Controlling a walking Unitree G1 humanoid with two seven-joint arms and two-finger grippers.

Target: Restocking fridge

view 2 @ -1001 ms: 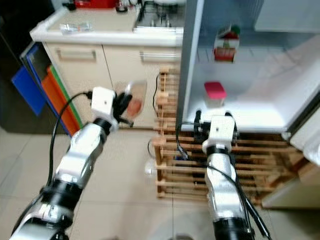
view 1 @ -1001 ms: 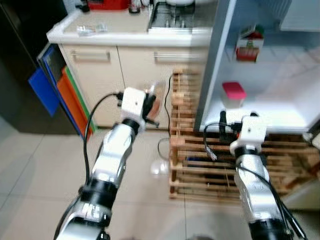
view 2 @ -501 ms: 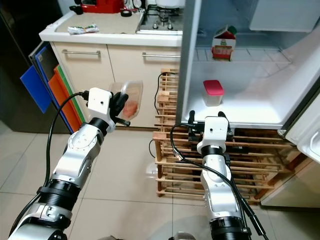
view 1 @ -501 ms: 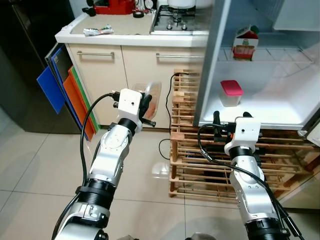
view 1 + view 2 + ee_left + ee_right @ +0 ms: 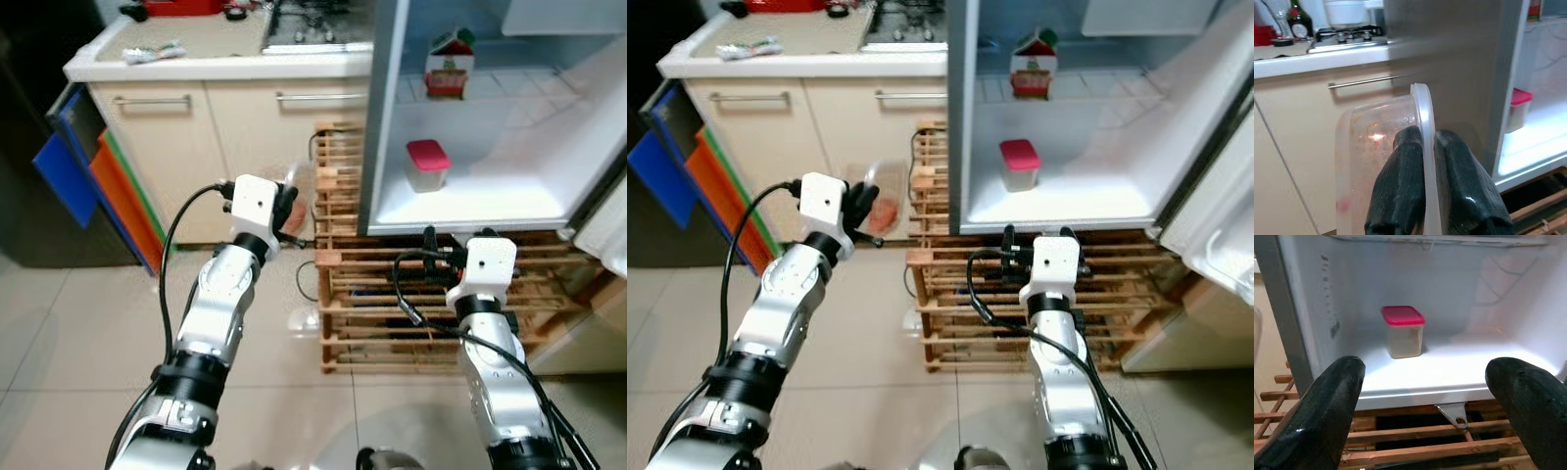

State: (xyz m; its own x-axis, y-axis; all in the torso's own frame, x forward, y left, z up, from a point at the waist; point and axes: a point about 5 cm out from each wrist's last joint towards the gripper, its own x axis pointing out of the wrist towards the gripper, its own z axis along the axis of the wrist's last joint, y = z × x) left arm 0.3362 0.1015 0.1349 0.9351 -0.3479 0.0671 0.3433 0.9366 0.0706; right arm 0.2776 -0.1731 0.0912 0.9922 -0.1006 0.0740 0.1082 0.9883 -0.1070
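Left pincer still pinched my clear plastic food tub as the open white fridge slid nearer, ready for stocking.

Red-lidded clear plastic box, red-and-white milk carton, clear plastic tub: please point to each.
Red-lidded clear plastic box (image 5: pixel 427 155), left eye view, red lid.
Red-and-white milk carton (image 5: pixel 450 67), left eye view, front face.
Clear plastic tub (image 5: pixel 1369 147), left wrist view, side wall.

contents of the clear container, blurred behind its cloudy plastic
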